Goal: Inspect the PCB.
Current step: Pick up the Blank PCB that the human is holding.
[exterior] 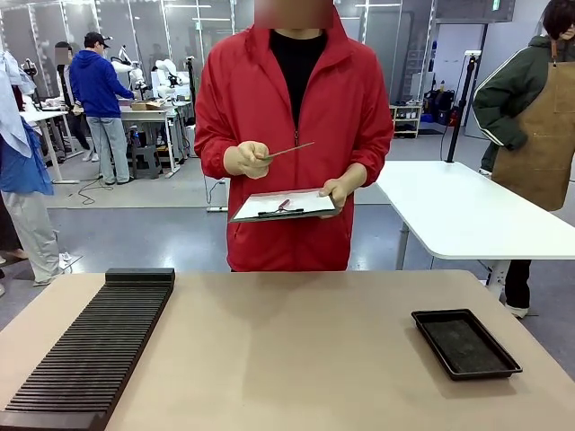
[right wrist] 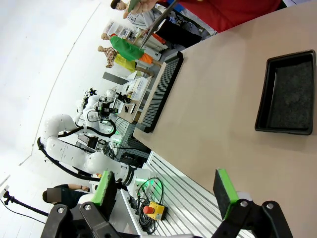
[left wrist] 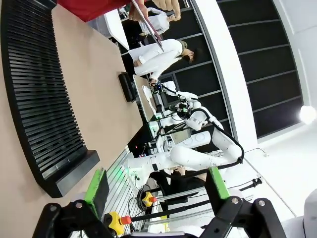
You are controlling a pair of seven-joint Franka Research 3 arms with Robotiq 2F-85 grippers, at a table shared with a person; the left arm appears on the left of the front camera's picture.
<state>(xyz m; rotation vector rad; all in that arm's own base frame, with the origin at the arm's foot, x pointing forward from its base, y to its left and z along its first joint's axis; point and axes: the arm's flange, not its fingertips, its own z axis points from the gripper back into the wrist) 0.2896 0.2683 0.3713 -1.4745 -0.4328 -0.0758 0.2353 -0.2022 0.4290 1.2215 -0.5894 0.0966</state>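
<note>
Left gripper [left wrist: 157, 198] hangs with its green pads spread wide and nothing between them. The right gripper [right wrist: 165, 198] is the same, jaws wide apart and empty. Just ahead of the left one and to its side, a black slotted rack [left wrist: 39, 89] lies on the tan table [left wrist: 94, 79]. Ahead of the right one, farther out on the table, sits a shallow black tray [right wrist: 287, 94] with nothing in it.

Well beyond both grippers, past the table's far edge, a person in a red jacket holds the circuit board [exterior: 289, 150] up in one hand [exterior: 244, 159], its thin edge toward the robot. It is above a white clipboard [exterior: 296, 199] carried in the other hand [exterior: 340, 190].

The looking-over seems to be the person's job at this point, so the arms do best to wait with pads apart, away from those hands. If the board is passed across, it should be taken by its edges and closed on gently, since so thin a piece may flex or slip. Whether it then goes to the rack or the tray cannot be told.
</note>
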